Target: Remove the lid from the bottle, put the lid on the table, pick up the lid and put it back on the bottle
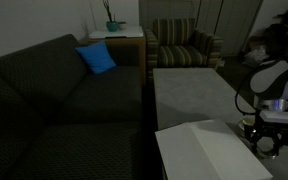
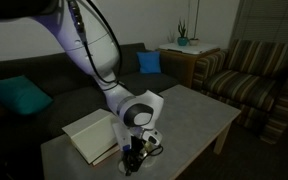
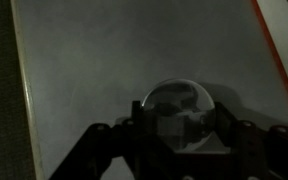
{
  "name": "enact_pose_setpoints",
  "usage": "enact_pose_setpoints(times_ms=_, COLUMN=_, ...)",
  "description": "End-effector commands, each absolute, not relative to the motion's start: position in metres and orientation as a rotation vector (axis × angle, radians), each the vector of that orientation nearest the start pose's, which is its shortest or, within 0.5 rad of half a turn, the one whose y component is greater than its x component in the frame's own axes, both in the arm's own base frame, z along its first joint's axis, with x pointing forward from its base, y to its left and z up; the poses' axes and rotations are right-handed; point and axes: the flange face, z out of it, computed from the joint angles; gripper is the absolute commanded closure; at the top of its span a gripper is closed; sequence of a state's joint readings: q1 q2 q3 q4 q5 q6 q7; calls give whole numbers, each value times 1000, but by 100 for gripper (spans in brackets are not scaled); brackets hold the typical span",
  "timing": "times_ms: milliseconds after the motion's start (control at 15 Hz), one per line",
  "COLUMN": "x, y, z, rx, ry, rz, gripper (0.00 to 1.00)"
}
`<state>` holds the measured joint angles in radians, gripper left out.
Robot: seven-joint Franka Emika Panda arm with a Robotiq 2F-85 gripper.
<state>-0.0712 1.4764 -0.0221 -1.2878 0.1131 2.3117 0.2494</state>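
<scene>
In the wrist view my gripper (image 3: pixel 180 118) is shut on a small round greyish, glassy thing, the lid (image 3: pixel 177 105), with one dark finger on each side of it. It sits low over the mottled grey table (image 3: pixel 104 60). From above I cannot tell the bottle apart from the lid; it may be hidden underneath. In both exterior views the gripper (image 2: pixel 134 152) (image 1: pixel 265 138) points down at a slant near the table's (image 2: pixel 199 110) front corner, beside the white book, and its fingers cover what they hold.
A white open book (image 2: pixel 92 135) (image 1: pixel 209 155) lies on the table close to the gripper; its red edge (image 3: pixel 282 45) shows in the wrist view. A dark sofa (image 1: pixel 54 100) with a blue cushion (image 1: pixel 96 58), a striped armchair (image 2: pixel 249 75) and a side table with a plant (image 1: pixel 114 35) surround the table.
</scene>
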Motion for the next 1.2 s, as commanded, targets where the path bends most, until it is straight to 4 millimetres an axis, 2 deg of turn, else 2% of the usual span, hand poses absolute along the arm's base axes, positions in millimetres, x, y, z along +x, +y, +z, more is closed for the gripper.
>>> enact_pose_setpoints(times_ms=0, x=571, y=-56, z=-179, rx=-2966, ry=660, rz=723, gripper=56)
enact_pose_setpoints(times_ms=133, x=571, y=-56, z=-179, rx=-2965, ry=657, rz=727, gripper=56)
enact_pose_setpoints(times_ms=200, x=571, y=-56, z=-179, rx=-2965, ry=653, rz=732, gripper=28)
enact_pose_setpoints(times_ms=267, x=571, y=-56, z=-178, rx=-2964, ry=651, rz=737, gripper=11)
enact_pose_setpoints(times_ms=333, x=572, y=-55, z=-178, rx=-2963, ry=642, rz=744, gripper=6)
enact_pose_setpoints(times_ms=400, x=572, y=-55, z=-177, rx=-2964, ry=638, rz=751, gripper=5)
enact_pose_setpoints(times_ms=467, x=573, y=-55, z=-176, rx=-2961, ry=634, rz=756, gripper=0)
enact_pose_setpoints(times_ms=933, x=584, y=-58, z=-168, rx=-2947, ry=653, rz=745, gripper=0)
enact_pose_setpoints(times_ms=1133, x=583, y=-58, z=-168, rx=-2919, ry=656, rz=762, gripper=0)
